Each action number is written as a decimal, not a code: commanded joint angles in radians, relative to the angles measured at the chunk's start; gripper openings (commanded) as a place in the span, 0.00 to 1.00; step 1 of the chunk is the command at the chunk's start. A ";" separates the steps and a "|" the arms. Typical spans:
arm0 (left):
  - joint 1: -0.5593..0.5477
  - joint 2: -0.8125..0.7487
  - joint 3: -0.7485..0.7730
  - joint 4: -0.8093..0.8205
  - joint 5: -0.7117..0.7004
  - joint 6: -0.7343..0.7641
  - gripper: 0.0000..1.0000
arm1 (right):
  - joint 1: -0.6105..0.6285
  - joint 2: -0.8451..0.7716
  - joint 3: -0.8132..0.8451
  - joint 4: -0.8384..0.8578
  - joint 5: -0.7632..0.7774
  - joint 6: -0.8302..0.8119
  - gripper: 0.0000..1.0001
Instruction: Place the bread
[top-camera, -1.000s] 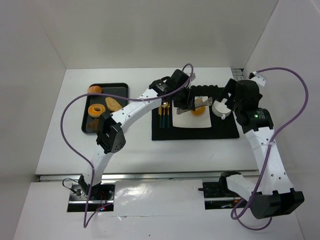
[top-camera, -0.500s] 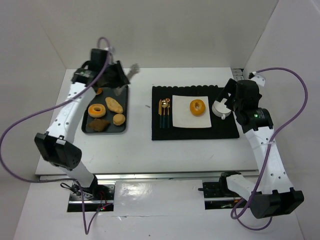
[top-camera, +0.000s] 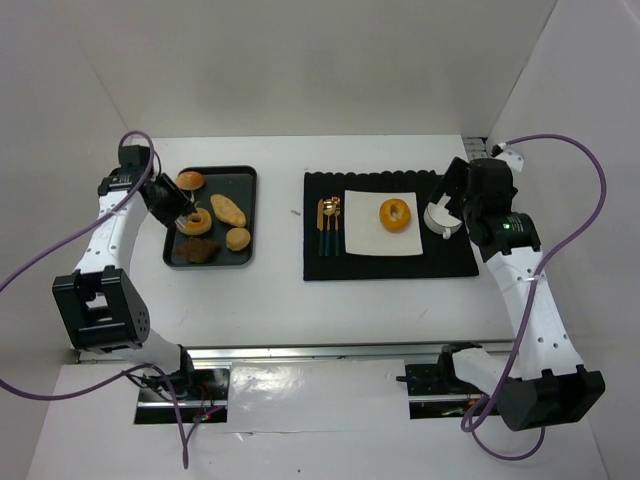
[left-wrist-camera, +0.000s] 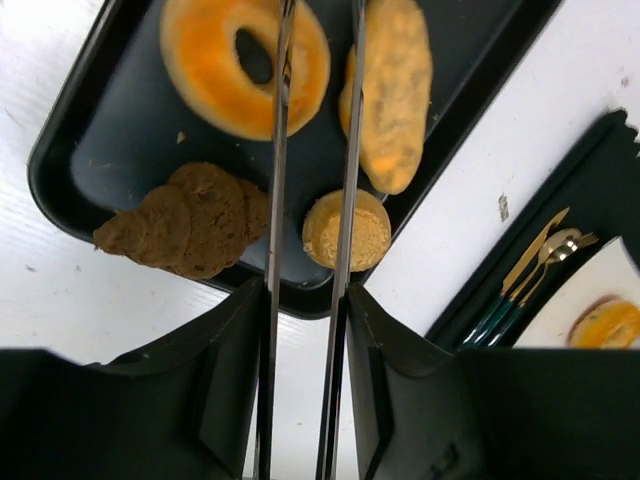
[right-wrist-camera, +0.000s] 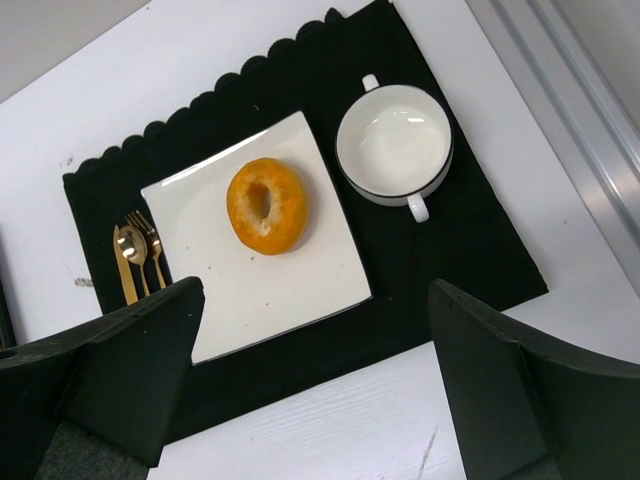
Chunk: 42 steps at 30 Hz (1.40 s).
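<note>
A ring-shaped bread (top-camera: 396, 214) (right-wrist-camera: 267, 205) lies on the white square plate (top-camera: 365, 240) (right-wrist-camera: 280, 290). More bread sits in the black tray (top-camera: 215, 168): a ring (top-camera: 194, 221) (left-wrist-camera: 200, 60), a long loaf (top-camera: 229, 209) (left-wrist-camera: 395, 100), a round bun (top-camera: 238, 238) (left-wrist-camera: 370, 235) and a brown piece (top-camera: 197, 250) (left-wrist-camera: 190, 225). My left gripper (top-camera: 168, 203) (left-wrist-camera: 305, 290) is shut on metal tongs (left-wrist-camera: 275, 200), whose arms are slightly apart over the tray's ring, holding nothing. My right gripper (top-camera: 455, 195) (right-wrist-camera: 315, 290) hangs open above the mat.
A black placemat (top-camera: 390, 265) holds the plate, gold cutlery (top-camera: 330, 222) (right-wrist-camera: 135, 260) and a white cup (top-camera: 440, 218) (right-wrist-camera: 393, 145). Another round bun (top-camera: 190, 180) lies at the tray's far corner. White walls enclose the table.
My left arm left the ring bread on the plate, swung left past the tray's back and now holds the tongs over the tray. The right arm barely moved.
</note>
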 joint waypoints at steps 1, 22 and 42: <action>0.037 -0.062 -0.061 0.164 0.055 -0.111 0.49 | -0.008 0.008 -0.013 0.061 -0.014 0.009 1.00; 0.120 0.144 0.013 0.277 0.110 -0.130 0.61 | -0.008 0.088 0.016 0.070 -0.013 0.018 1.00; 0.120 0.194 0.033 0.343 0.150 -0.111 0.40 | -0.008 0.134 0.004 0.107 -0.069 0.018 1.00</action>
